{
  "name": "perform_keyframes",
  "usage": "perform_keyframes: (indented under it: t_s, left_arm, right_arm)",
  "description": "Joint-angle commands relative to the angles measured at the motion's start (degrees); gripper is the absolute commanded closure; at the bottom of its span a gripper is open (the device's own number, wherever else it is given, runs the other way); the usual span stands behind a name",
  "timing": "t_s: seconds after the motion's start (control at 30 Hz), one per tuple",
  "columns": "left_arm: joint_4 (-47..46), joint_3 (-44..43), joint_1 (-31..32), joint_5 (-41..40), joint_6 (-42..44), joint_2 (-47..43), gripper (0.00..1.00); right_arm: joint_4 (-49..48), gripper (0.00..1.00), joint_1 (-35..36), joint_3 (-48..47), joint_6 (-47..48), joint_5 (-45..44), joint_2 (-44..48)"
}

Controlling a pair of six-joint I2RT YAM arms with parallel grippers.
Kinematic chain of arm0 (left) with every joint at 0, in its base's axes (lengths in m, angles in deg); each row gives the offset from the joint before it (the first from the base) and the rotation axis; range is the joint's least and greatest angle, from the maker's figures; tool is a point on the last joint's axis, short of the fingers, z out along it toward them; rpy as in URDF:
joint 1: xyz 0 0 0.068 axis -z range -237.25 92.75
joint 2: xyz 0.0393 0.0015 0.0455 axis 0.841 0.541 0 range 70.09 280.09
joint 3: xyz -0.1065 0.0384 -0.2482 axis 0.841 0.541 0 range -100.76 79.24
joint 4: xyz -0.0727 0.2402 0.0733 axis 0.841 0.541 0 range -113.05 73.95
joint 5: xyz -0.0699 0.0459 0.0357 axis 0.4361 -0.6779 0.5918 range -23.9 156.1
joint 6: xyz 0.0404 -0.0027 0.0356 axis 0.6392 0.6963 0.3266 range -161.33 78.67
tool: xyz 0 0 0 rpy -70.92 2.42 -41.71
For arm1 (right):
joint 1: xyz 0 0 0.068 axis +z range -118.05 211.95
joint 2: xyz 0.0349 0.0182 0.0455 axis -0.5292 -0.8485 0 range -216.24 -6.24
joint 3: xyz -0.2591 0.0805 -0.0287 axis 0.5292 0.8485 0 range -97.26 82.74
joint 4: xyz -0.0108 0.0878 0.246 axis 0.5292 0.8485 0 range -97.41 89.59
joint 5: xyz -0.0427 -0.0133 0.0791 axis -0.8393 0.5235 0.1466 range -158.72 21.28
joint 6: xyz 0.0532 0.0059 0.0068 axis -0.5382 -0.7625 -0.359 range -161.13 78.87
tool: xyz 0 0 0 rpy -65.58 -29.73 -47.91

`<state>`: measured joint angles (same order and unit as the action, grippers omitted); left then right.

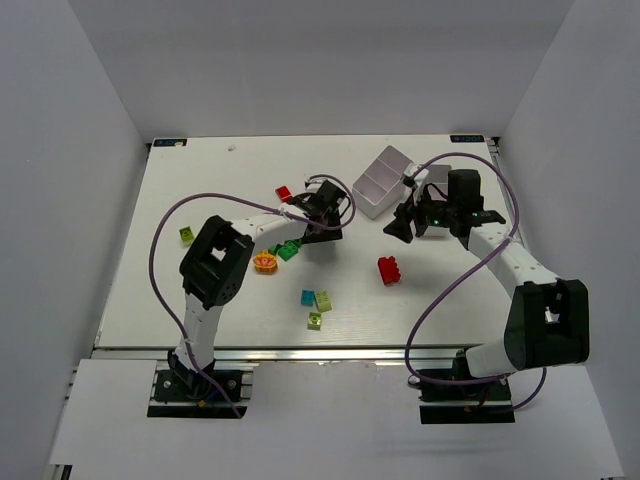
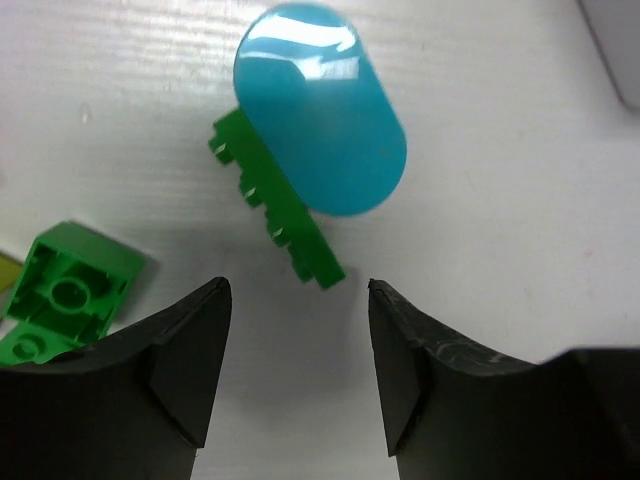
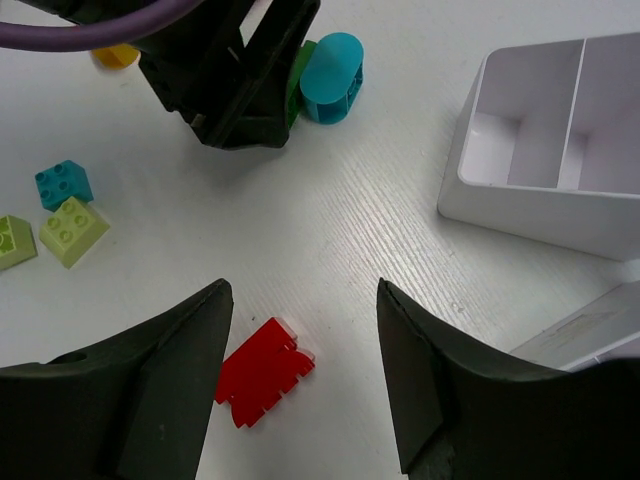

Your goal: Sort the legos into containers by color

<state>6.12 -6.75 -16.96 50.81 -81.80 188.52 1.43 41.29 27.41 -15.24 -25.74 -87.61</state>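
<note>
Two arms reach from the near edge over the white grained table (image 1: pixel 240 170). The left arm (image 1: pixel 213 265) bends at its elbow and stretches right and away, bringing the left gripper (image 1: pixel 325 218) low over the surface. Its black fingers (image 2: pixel 190 370) are spread, with only bare table between them. The right arm (image 1: pixel 545 320) folds back leftward from its elbow, and the right gripper (image 1: pixel 405 226) hangs near the white plastic divided tray (image 3: pixel 540 210), fingers (image 3: pixel 430 390) apart and holding nothing.

Just ahead of the left fingertips lies a glossy cyan-blue oblong brick with rounded ends (image 2: pixel 320 110). Its long axis runs away from the wrist camera, tilted a little. A thin green studded plate (image 2: pixel 275 210) touches its left flank. The plate stands on edge with its studs facing left, and its long axis slants toward the gap between the fingers. A green hollow brick (image 2: pixel 65 290) lies underside up near the left finger.

Below the right gripper a red studded brick (image 3: pixel 262 372) rests clear of both fingers, its long axis diagonal. A cyan square brick (image 3: pixel 62 183) and a lime brick (image 3: pixel 73 228) lie just beside each other, well apart from the tray.

Plain pale walls (image 1: pixel 80 120) enclose the table, and purple cables (image 3: pixel 60 38) loop along the arms.
</note>
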Motion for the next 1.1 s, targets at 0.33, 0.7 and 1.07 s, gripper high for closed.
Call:
perform_keyframes:
  t_s: [0.33,0.7,1.07]
  left_arm:
    - [-3.2,-5.7,0.3,-8.1,1.4,4.4,0.52]
    - [-5.9,-1.5,0.3,-6.8,2.8,2.3,0.83]
    - [-22.4,16.8,0.3,8.6,7.4,-13.5,0.92]
  right_arm:
    - [-2.0,0.35,-0.8,0.7,-0.2,1.1,2.5]
    - [-1.2,0.35,-0.8,1.6,0.4,1.9,2.4]
    - [-4.3,0.31,4.2,-0.7,-36.0,-1.7,-2.2]
